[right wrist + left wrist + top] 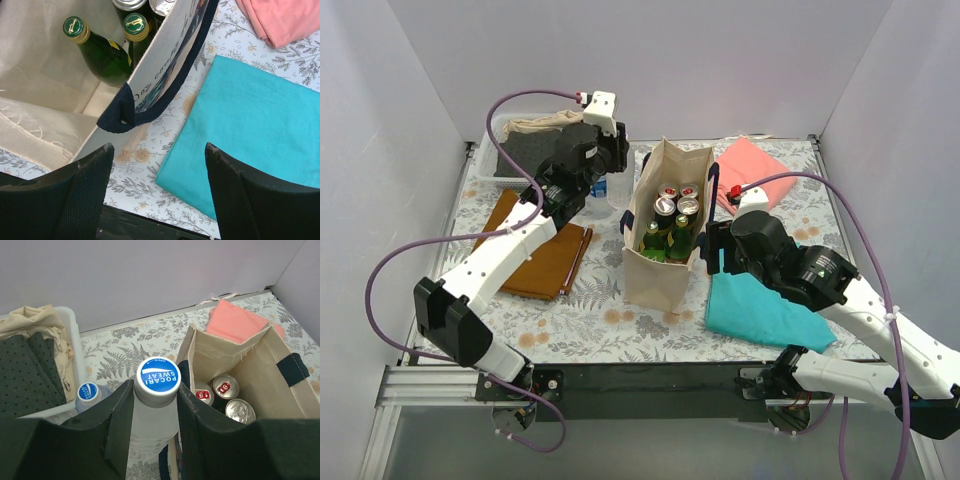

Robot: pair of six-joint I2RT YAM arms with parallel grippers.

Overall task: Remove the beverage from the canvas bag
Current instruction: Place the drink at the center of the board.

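The canvas bag (655, 275) stands open in the middle of the table, with dark handles. Inside it are green glass bottles (102, 52) and several cans (226, 386). My left gripper (157, 390) is shut on a clear Pocari Sweat bottle (158, 379) with a blue cap. It holds that bottle just outside the bag's left wall (200, 352). A second blue-capped bottle (88, 391) stands on the table to its left. My right gripper (159, 149) is open and empty. It hangs beside the bag's right side, near a navy handle (120, 116).
A white basket (488, 165) with dark and beige cloth sits at the back left. A brown folded cloth (535, 260) lies front left, a pink cloth (755, 170) back right, and a teal cloth (255, 125) under my right gripper. White walls close in on three sides.
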